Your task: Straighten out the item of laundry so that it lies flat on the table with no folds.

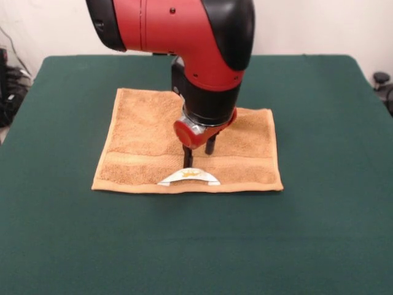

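The tan-orange terry towel [141, 141] lies spread on the dark green table [319, 233], near its middle. A woven band runs along its near edge, where a white label with a yellow mark [188, 177] curls up. The towel looks nearly flat, and its far middle part is hidden behind the arm. My gripper [199, 153] hangs from the red and black arm straight down over the towel's middle. Its two dark fingers [187, 157] stand a little apart, with tips at or just above the cloth behind the label. Nothing is held between them.
Dark cables and equipment [11, 86] sit off the table's left edge. A dark object [382, 83] stands past the right edge. A pale wall rises behind the table.
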`<state>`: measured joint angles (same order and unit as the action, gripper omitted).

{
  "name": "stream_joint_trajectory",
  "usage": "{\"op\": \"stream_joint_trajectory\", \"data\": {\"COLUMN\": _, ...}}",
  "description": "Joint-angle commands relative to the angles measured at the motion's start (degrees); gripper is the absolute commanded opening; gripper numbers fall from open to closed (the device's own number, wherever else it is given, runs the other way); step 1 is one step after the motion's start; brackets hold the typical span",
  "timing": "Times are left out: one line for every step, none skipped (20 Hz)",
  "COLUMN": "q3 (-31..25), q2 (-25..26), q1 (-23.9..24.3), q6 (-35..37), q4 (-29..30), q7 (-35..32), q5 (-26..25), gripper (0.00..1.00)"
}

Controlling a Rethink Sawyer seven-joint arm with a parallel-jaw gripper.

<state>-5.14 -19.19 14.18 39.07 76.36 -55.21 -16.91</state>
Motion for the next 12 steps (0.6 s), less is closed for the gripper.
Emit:
{"op": "stream_joint_trajectory", "data": {"q3": -5.5, "q2": 6.1, "q1": 0.3, "q6": -17.6, "q4": 8.8, "q7": -13.8, "q5": -0.5, "gripper": 1.00}}
{"op": "stream_joint_trajectory", "data": {"q3": -5.6, "q2": 6.3, "q1": 0.5, "q6": -19.2, "q4": 8.8, "q7": -14.0, "q5": -0.6, "gripper": 1.00}}
{"op": "stream_joint_trajectory", "data": {"q3": -5.9, "q2": 6.5, "q1": 0.6, "q6": -20.7, "q4": 8.4, "q7": -13.7, "q5": -0.8, "gripper": 1.00}}
{"op": "stream_joint_trajectory", "data": {"q3": -6.4, "q2": 6.6, "q1": 1.0, "q6": -22.3, "q4": 8.4, "q7": -13.1, "q5": -1.1, "gripper": 1.00}}
{"op": "stream_joint_trajectory", "data": {"q3": -6.8, "q2": 6.7, "q1": 1.2, "q6": -23.5, "q4": 8.3, "q7": -12.5, "q5": -1.6, "gripper": 1.00}}
{"op": "stream_joint_trajectory", "data": {"q3": -7.2, "q2": 6.6, "q1": 1.5, "q6": -24.8, "q4": 8.2, "q7": -11.7, "q5": -2.1, "gripper": 1.00}}
{"op": "stream_joint_trajectory", "data": {"q3": -7.2, "q2": 6.5, "q1": 1.5, "q6": -26.0, "q4": 8.2, "q7": -11.4, "q5": -2.4, "gripper": 1.00}}
{"op": "stream_joint_trajectory", "data": {"q3": -7.3, "q2": 6.3, "q1": 1.5, "q6": -27.2, "q4": 8.1, "q7": -11.2, "q5": -2.8, "gripper": 1.00}}
{"op": "stream_joint_trajectory", "data": {"q3": -7.3, "q2": 6.2, "q1": 1.6, "q6": -28.2, "q4": 8.2, "q7": -11.0, "q5": -3.0, "gripper": 1.00}}
{"op": "stream_joint_trajectory", "data": {"q3": -7.5, "q2": 6.1, "q1": 1.7, "q6": -28.5, "q4": 8.2, "q7": -10.7, "q5": -3.0, "gripper": 1.00}}
{"op": "stream_joint_trajectory", "data": {"q3": -7.3, "q2": 5.9, "q1": 1.7, "q6": -28.4, "q4": 8.3, "q7": -10.7, "q5": -2.8, "gripper": 1.00}}
{"op": "stream_joint_trajectory", "data": {"q3": -7.4, "q2": 5.8, "q1": 1.8, "q6": -28.7, "q4": 8.4, "q7": -10.8, "q5": -2.6, "gripper": 1.00}}
